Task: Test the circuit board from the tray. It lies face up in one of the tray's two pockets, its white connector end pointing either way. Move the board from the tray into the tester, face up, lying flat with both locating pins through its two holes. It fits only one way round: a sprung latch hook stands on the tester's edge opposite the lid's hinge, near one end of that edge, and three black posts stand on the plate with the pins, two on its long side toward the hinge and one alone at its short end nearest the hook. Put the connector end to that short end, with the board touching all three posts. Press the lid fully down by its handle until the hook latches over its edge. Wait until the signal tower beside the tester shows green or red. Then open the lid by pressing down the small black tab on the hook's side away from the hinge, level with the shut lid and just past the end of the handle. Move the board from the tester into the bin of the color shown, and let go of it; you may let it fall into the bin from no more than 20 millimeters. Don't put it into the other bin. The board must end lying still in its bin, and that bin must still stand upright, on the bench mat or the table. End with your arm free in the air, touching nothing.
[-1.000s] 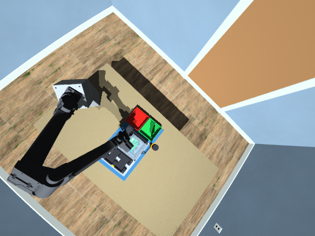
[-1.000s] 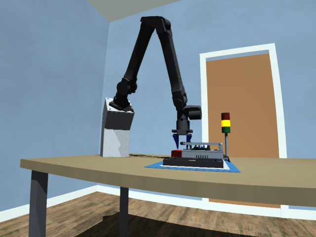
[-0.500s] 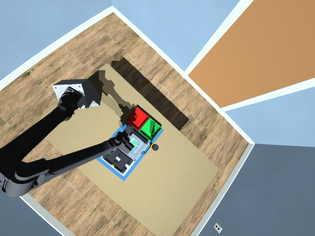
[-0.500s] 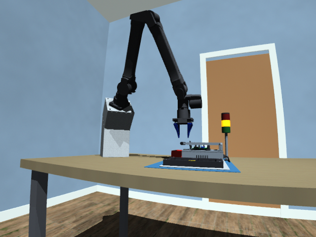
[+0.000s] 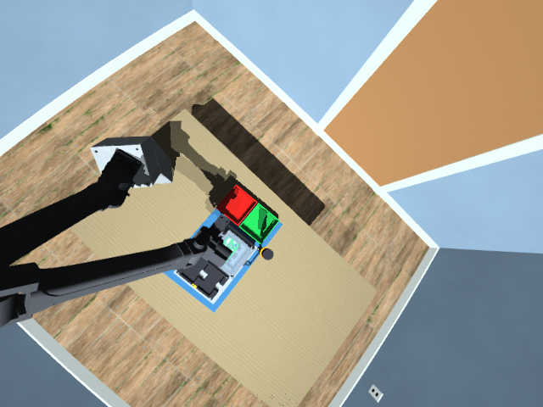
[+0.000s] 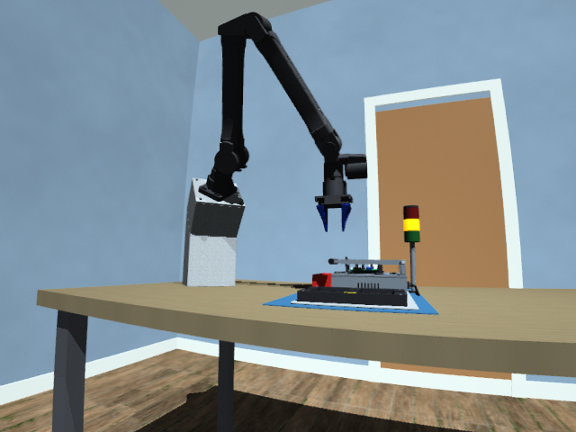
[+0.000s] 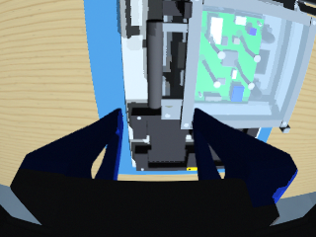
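The green circuit board point(image 7: 232, 59) lies in the grey tester point(image 6: 369, 279) under the clear lid point(image 7: 290, 59), which lies flat and shut. The lid's handle point(image 6: 364, 261) runs along the tester's left edge and shows in the wrist view point(image 7: 154, 59) as a grey bar. My gripper point(image 6: 333, 228) hangs well above the handle, its blue fingers open with nothing between them. The black tray point(image 6: 351, 296) lies in front of the tester, and I see no board in it. The signal tower point(image 6: 410, 224) beside the tester shows yellow; its red and green segments are dark.
The red bin point(image 5: 237, 203) and the green bin point(image 5: 260, 221) stand side by side behind the tester on the blue mat point(image 5: 210, 302). The arm's grey base block point(image 6: 211, 241) stands at the table's far left. A door is behind the table.
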Tool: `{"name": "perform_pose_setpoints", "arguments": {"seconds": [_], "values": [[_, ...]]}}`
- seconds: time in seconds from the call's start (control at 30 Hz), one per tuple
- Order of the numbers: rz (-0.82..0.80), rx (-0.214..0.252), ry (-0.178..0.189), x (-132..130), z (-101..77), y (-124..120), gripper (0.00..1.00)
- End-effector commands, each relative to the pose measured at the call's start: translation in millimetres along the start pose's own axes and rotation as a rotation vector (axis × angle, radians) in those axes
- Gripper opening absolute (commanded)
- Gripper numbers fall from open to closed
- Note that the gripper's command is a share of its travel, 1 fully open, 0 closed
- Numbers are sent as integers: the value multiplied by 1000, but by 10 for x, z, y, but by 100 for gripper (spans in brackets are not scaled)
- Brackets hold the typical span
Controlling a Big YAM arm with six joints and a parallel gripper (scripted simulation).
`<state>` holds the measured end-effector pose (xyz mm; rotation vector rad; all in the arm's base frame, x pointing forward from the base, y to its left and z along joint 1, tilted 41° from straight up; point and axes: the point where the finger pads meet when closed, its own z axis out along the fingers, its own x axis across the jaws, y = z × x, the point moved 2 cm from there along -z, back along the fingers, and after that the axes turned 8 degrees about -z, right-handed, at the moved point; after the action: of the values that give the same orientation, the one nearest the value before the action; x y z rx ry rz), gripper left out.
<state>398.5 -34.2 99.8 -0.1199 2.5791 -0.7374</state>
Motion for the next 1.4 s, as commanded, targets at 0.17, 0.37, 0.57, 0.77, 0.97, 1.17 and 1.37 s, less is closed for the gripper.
{"name": "perform_pose_setpoints", "arguments": {"seconds": [0.17, 0.37, 0.57, 0.77, 0.97, 1.17, 1.37], "values": [[24, 1, -11, -89, -70, -19, 100], [19, 1, -12, -91, -73, -21, 100], [19, 1, -12, -91, -72, -21, 100], [19, 1, -12, -91, -72, -21, 100], [19, 1, -12, -91, -72, -21, 100], [19, 1, -12, -91, -72, -21, 100], [19, 1, -12, -91, -72, -21, 100]]}}
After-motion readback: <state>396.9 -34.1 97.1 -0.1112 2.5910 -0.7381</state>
